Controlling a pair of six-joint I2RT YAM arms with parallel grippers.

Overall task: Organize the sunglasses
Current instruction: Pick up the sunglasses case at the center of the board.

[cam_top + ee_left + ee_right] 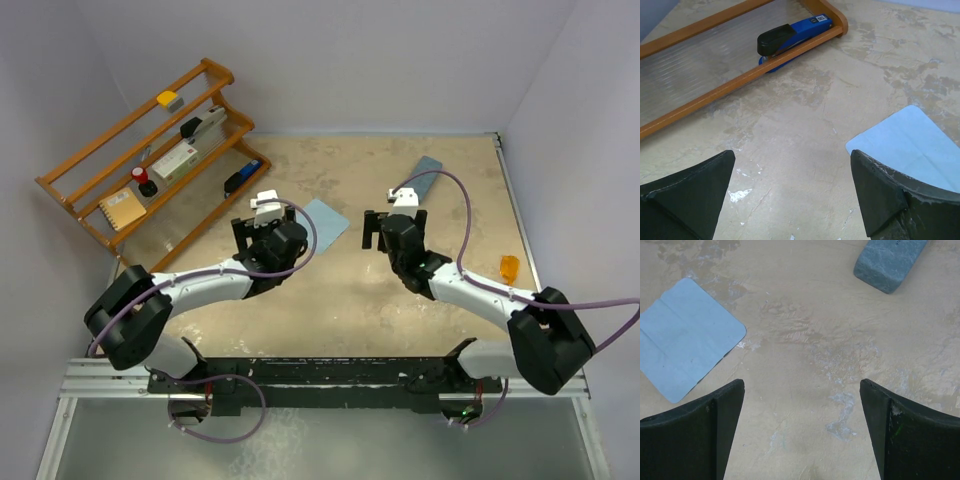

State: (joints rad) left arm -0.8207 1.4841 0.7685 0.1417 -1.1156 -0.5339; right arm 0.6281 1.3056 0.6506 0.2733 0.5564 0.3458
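No sunglasses show clearly. A small orange object (509,268) lies near the right wall, too small to identify. A light blue cloth (322,222) (912,142) (682,337) lies flat at the table's middle. Farther back right rests a grey-blue case (425,176) (890,260). My left gripper (258,224) (792,155) hovers open over bare table, just left of the cloth. To the cloth's right, with the case ahead of it, my right gripper (392,222) (802,382) is also open. Nothing sits between either pair of fingers.
A stepped wooden rack (130,125) (715,90) stands at the back left. It holds a blue stapler (243,177) (790,35) on its lowest shelf, a notebook (123,209), a white box (180,160), a black stapler (200,127) and a yellow item (167,98). White walls enclose the table.
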